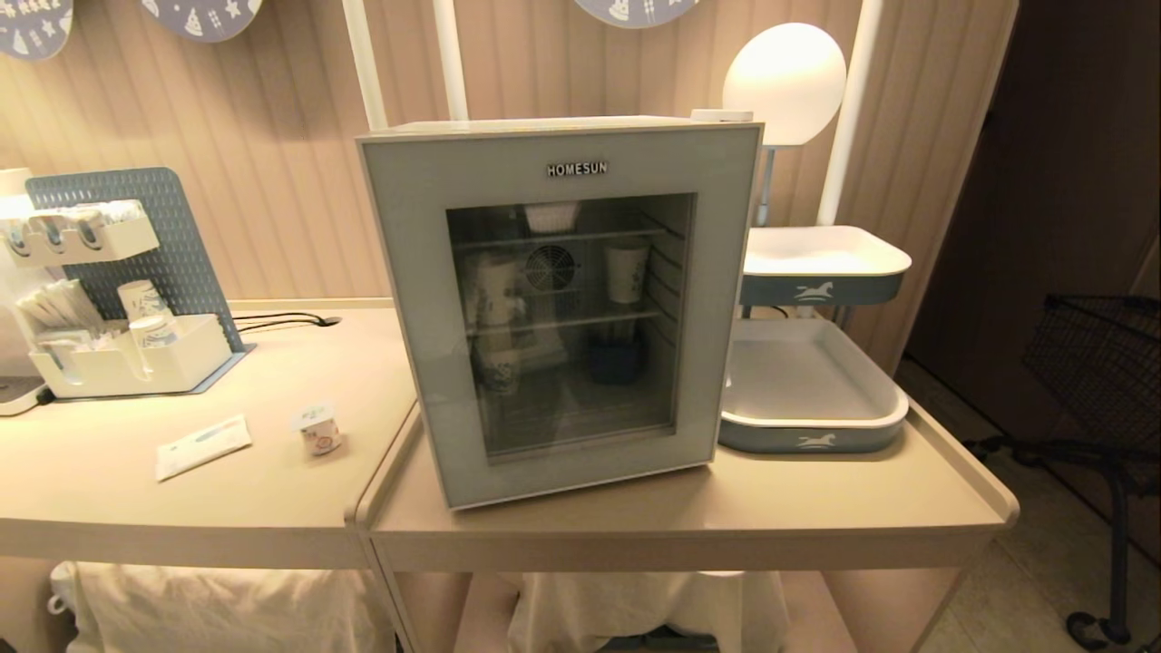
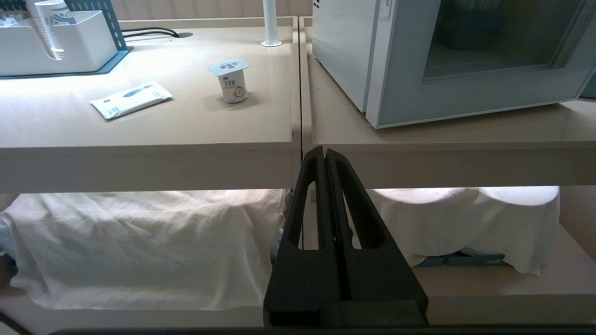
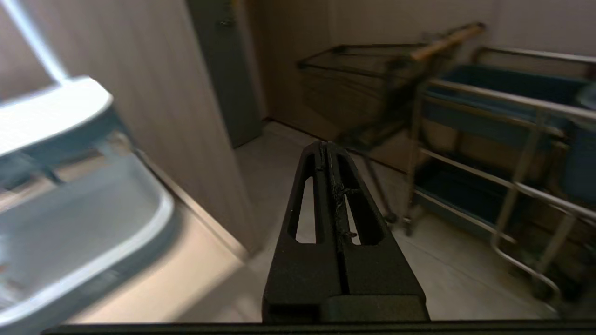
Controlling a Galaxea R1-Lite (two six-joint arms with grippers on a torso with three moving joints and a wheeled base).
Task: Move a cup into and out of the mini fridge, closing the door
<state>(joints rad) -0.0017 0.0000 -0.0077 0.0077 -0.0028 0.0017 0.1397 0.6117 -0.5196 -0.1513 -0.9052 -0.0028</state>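
Door's closed on the white boxy HOMESUN mini fridge (image 1: 562, 308), and the tiny white foil-lidded yogurt cup (image 1: 319, 431) sits left of it on the bench (image 1: 272, 490). My right hand (image 3: 328, 149) is pinched shut, empty, off to the fridge's right; left hand (image 2: 323, 151) shut too, parked below the bench edge. I'd open up and hook the glass-windowed grey-blue door (image 1: 408, 363) at its free edge first.

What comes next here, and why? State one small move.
Probably bring the shut right gripper round to the door edge to open it: the mini fridge is closed, the cup sits outside on the table, and neither gripper holds anything.

Left claw (image 2: 324, 151) pressed closed, held low, empty. Right claw (image 3: 327, 145) likewise closed, empty, aimed off sideways.
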